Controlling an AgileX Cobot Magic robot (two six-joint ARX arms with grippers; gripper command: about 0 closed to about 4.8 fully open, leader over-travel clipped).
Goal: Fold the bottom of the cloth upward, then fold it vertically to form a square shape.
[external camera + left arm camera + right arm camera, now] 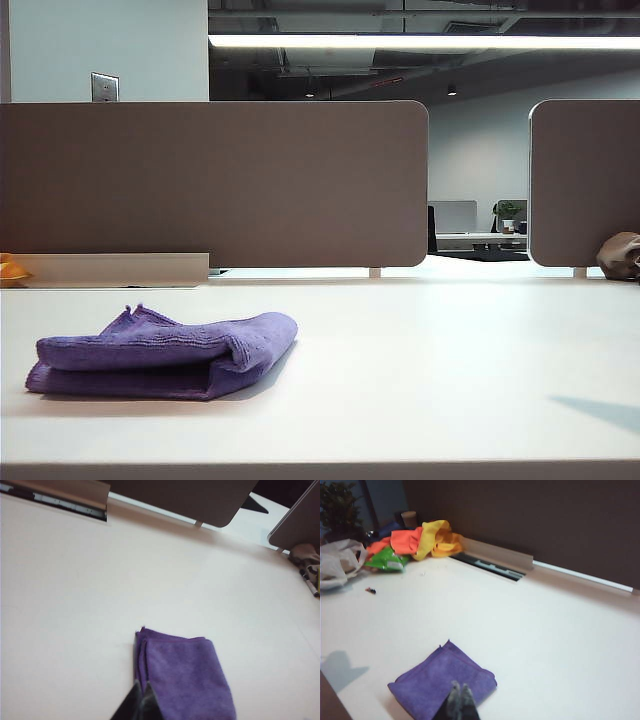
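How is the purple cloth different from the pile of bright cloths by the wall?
The purple cloth is folded into a loose, puffy, rough square; the bright pile is crumpled in a heap. The purple cloth is one colour; the pile mixes orange, yellow and green. The purple cloth lies out in the open, with the shut left gripper and shut right gripper above it; the pile sits at the table's back edge, away from both grippers. Both look like soft fabric.

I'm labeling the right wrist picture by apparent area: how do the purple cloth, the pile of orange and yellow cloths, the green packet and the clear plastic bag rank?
1. Purple cloth, though it lies nearest the camera.
2. Orange and yellow pile.
3. Plastic bag, cut off at the edge, so unsure.
4. Green packet.
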